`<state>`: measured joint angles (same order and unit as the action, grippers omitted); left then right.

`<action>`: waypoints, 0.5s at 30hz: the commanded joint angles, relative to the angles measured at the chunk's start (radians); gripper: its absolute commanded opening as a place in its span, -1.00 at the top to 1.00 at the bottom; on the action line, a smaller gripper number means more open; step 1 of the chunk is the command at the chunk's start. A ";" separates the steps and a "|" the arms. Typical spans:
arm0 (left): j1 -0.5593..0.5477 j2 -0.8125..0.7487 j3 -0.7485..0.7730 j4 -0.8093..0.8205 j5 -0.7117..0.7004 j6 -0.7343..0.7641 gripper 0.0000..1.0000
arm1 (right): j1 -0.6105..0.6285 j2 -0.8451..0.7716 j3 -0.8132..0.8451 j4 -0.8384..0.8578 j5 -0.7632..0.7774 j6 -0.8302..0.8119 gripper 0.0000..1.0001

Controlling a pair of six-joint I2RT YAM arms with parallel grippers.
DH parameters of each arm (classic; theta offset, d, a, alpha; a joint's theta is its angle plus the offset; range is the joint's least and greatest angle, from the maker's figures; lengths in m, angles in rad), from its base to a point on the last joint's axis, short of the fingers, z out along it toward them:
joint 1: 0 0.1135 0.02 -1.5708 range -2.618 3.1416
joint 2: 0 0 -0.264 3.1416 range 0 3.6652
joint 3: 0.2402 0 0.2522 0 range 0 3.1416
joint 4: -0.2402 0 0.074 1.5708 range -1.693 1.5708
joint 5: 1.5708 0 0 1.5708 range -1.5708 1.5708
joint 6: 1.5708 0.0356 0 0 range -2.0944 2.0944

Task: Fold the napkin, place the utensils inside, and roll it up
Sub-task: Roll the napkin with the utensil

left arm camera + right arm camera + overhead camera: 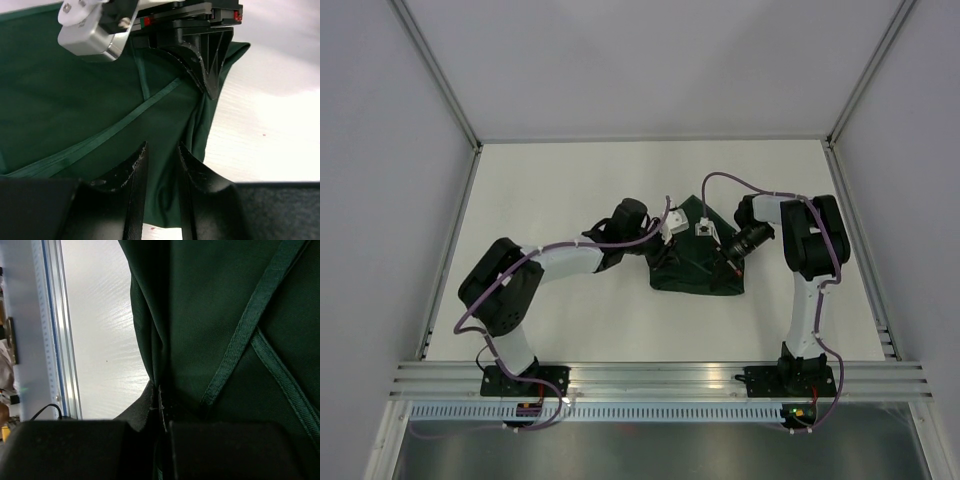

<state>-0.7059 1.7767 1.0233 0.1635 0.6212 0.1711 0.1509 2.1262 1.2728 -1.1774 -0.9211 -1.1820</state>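
Between the 2 tightly closed fingers of the right gripper (161, 390), a raised fold of the napkin (698, 262) is pinched, and dark green cloth drapes away on both sides of them. Ahead of the left gripper (163, 146), the same ridge of cloth runs up to the right gripper's tips. The left gripper's 2 fingers stand narrowly parted, cloth showing through the gap; whether they touch it cannot be told. Right of those fingers lies the white table (270, 125).

napkin (75, 115): matt thin cloth; table (270, 100) smooth, sl. glossy.
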 commanded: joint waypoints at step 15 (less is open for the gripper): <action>-0.352 0.020 -0.146 0.303 -0.598 0.571 0.14 | -0.033 0.187 0.169 -0.042 0.016 0.030 0.99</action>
<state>-1.0454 1.7737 0.8768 0.3756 0.1051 0.5934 0.1276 2.2749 1.4090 -1.3224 -0.9466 -1.1206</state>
